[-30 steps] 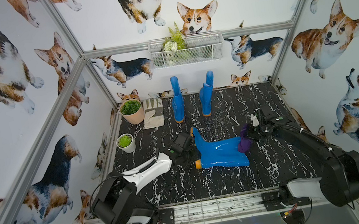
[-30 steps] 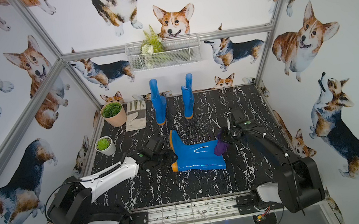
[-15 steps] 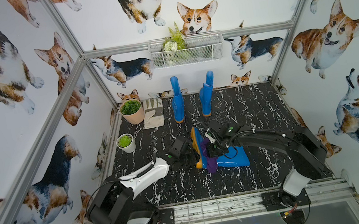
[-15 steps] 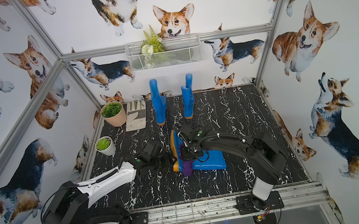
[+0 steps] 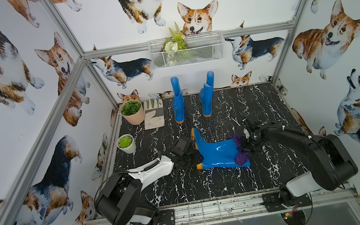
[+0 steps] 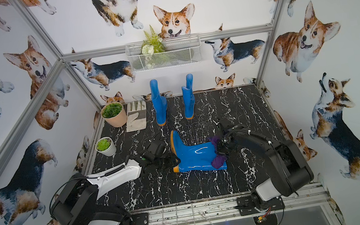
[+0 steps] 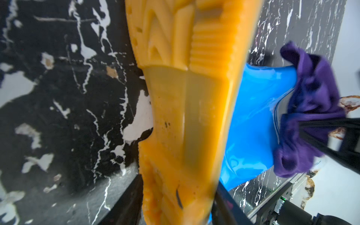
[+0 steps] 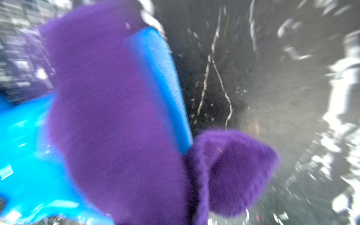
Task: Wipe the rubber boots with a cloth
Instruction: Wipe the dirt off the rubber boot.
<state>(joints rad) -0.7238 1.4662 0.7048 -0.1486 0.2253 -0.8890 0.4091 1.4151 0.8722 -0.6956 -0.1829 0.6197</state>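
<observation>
A: What has been changed with the cloth [image 5: 241,157]?

B: Half a second ago it was pulled down near the foot of the lying boot [image 5: 217,153]. Now it has been slid back to the open top end of the leg part. There it is draped over the rim and pressed on the blue rubber.

A: How is it held?

B: It is pinched tight by the right gripper [image 5: 244,147]. The orange sole [image 7: 185,116] is held at the heel by the left gripper [image 5: 192,157], about half closed around it, so the boot is kept from sliding.

A: What is meant by that for the job?

B: 1 full rub along this side seems done. The 2 standing boots [image 5: 178,104] at the back look untouched.
</observation>
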